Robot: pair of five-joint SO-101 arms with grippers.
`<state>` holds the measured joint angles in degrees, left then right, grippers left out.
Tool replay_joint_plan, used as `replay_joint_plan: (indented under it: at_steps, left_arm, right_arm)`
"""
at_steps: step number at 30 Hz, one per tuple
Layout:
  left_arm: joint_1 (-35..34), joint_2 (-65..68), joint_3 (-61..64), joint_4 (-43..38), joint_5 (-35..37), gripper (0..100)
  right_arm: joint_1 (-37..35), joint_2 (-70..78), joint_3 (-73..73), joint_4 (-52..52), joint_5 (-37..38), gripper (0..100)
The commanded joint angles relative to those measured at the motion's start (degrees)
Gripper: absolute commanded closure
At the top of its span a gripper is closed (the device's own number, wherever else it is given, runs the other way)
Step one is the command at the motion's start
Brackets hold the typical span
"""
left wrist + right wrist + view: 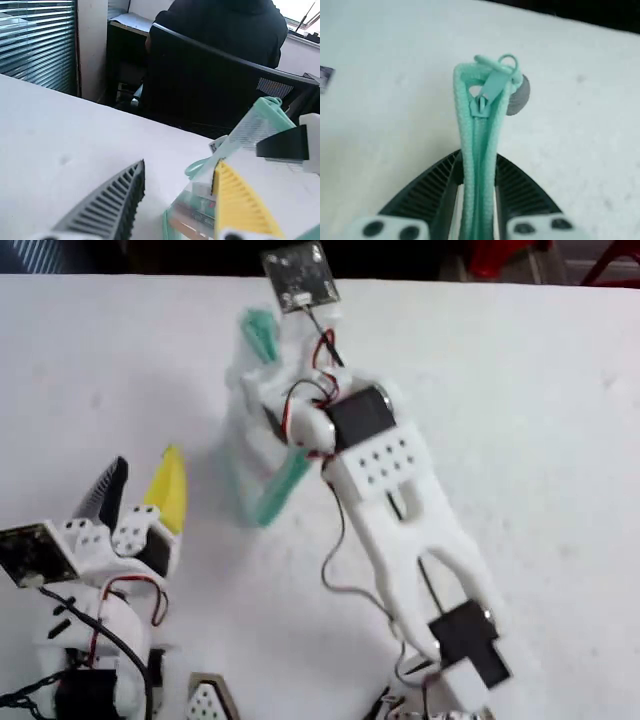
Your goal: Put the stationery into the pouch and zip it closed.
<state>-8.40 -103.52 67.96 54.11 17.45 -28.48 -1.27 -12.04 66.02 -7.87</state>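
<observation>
The mint-green pouch (280, 488) (479, 150), clear-walled, stands on edge near the middle of the table's (520, 370) far edge, zipper uppermost. Its slider (481, 106) sits almost at the track's end, the pull tab (495, 82) flopped beyond it. Stationery (192, 215) shows inside through the wall.

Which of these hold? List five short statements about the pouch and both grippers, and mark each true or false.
1. The right gripper is shut on the zipper edge of the pouch. True.
2. The left gripper holds a pen. False: it is open, with nothing between its fingers.
3. The zipper slider sits at the pouch end away from the right gripper. True.
4. The pouch lies untouched on the table. False: the right gripper grips it.
5. The left gripper has a black finger and a yellow finger. True.
</observation>
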Motion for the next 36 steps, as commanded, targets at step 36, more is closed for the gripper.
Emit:
replay_joint_plan:
  at_steps: [36]
  left_arm:
    - [8.4, 1.0, 5.5, -5.8, -2.5, 76]
  right_arm:
    - [19.8, 5.5, 46.2, -44.7, 12.6, 98.1]
